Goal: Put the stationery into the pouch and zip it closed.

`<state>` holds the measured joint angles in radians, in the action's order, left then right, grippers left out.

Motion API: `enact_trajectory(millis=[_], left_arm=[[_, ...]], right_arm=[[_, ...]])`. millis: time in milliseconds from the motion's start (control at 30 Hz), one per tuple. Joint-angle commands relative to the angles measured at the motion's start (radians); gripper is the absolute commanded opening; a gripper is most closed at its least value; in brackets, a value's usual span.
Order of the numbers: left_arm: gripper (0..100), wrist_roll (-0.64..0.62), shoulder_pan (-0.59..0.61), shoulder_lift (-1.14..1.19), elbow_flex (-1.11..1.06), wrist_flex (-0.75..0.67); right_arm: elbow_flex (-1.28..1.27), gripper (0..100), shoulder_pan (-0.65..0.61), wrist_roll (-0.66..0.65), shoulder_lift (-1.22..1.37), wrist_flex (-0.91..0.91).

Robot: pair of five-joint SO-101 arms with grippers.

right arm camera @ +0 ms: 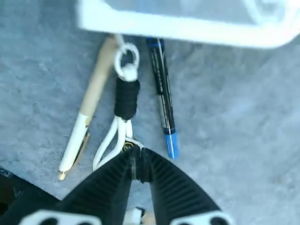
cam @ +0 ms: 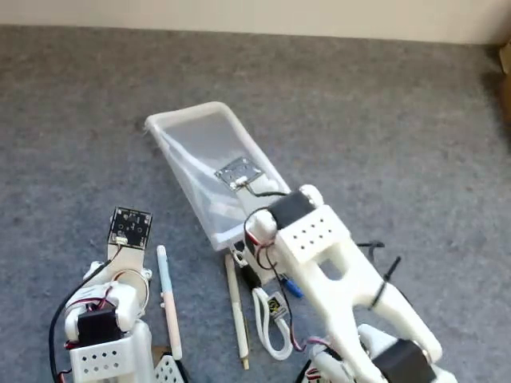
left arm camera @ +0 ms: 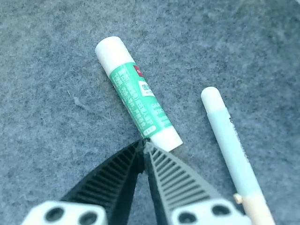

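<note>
My left end effector point(left arm camera: 143, 143), jaws closed and empty, points at the glue stick point(left arm camera: 138, 93) just beyond its tips, long axis slanting away; the pouch point(cam: 209, 152) lies nearer my right arm point(cam: 335, 247).

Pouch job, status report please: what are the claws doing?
Left gripper shut, tips at green-and-white glue stick. Right gripper shut at white cord loop. Pale blue pen, cream pen outside translucent plastic pouch.
</note>
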<state>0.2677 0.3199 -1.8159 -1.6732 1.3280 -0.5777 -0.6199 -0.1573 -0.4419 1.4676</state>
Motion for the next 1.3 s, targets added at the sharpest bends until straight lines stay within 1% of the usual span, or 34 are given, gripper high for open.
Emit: enact_trajectory(millis=[0,100,167,267,333,500,633,833,1033,1267], left_arm=[[1,-0.008,0.008,-0.008,-0.024,0.006],[1,-0.008,0.008,-0.008,-0.024,0.006],[1,-0.008,0.008,-0.008,-0.024,0.006],[1,-0.008,0.008,-0.008,-0.024,0.006],[1,-0.008,0.008,-0.008,-0.024,0.006],[1,-0.008,0.008,-0.008,-0.024,0.006],[1,-0.008,0.008,-0.008,-0.024,0.006],[1,-0.008,0.008,-0.008,-0.024,0.006],[1,-0.008,0.008,-0.008,-0.024,0.006],[1,-0.008,0.008,-0.008,-0.024,0.006]], right_arm=[[0.058,0.9,0.013,-0.032,-0.096,-0.018],[0.058,1.1,0.004,-0.029,-0.071,-0.022],[0.058,2.0,-0.022,0.008,-0.033,-0.022],[0.061,10.0,-0.073,0.084,0.044,-0.022],[0.061,14.1,-0.110,0.103,0.087,-0.047],[0.058,12.5,-0.173,0.107,0.174,-0.170],[0.058,12.3,-0.189,0.109,0.225,-0.219],[0.054,12.3,-0.189,0.109,0.308,-0.251],[-0.041,10.4,-0.188,0.109,0.354,-0.384],[-0.091,10.1,-0.182,0.109,0.357,-0.395]])
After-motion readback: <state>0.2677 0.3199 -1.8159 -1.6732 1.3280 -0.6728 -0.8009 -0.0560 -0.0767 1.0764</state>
